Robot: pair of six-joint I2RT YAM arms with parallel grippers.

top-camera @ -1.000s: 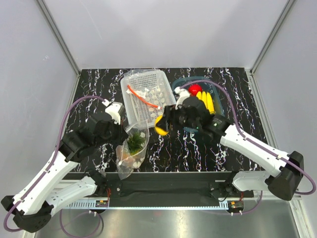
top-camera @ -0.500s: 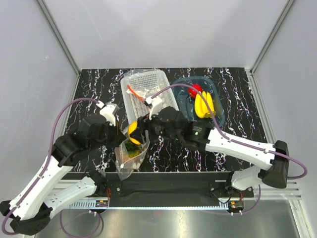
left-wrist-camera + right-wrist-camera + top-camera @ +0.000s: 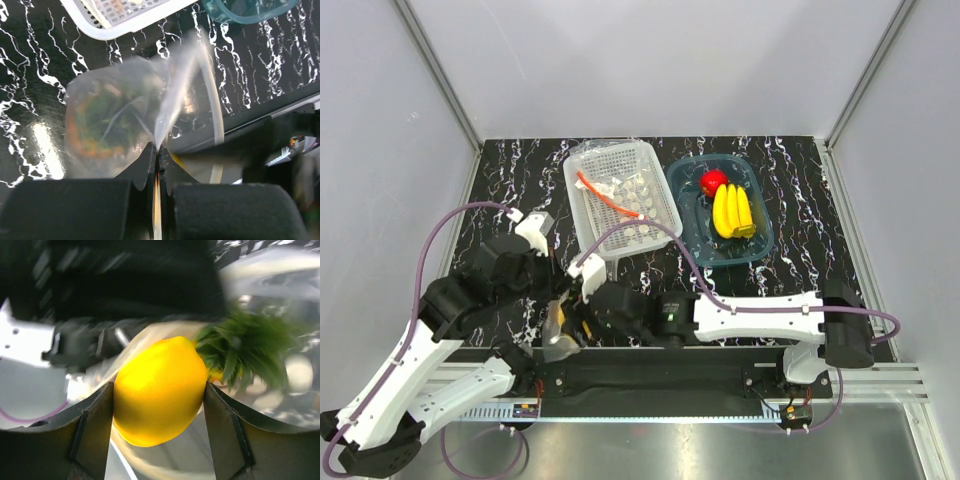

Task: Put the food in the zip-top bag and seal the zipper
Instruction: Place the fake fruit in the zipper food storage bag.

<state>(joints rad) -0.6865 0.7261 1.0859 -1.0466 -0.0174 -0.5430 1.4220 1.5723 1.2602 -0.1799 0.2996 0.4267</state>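
The clear zip-top bag (image 3: 115,115) hangs from my left gripper (image 3: 157,150), whose jaws are shut on its upper edge. Inside it lies the orange piece with green leaves (image 3: 100,125). My right gripper (image 3: 159,400) is shut on the yellow lemon (image 3: 160,390), right at the bag's mouth, with the green leaves (image 3: 245,355) just behind it. From above, the two grippers meet over the bag (image 3: 558,332) near the table's front edge. A small red fruit (image 3: 713,181) and a yellow banana bunch (image 3: 732,212) lie in the blue tub (image 3: 760,240). The zipper cannot be made out.
A white perforated basket (image 3: 582,160) holding an orange strip and small white pieces stands at the back centre, left of the blue tub. The right arm (image 3: 760,315) stretches low across the front of the black marbled table (image 3: 510,180).
My right gripper has carried the lemon from beside the blue tub leftward and nearer, down to the bag's mouth. The left gripper kept hold of the bag, which now sits lower and more bunched.
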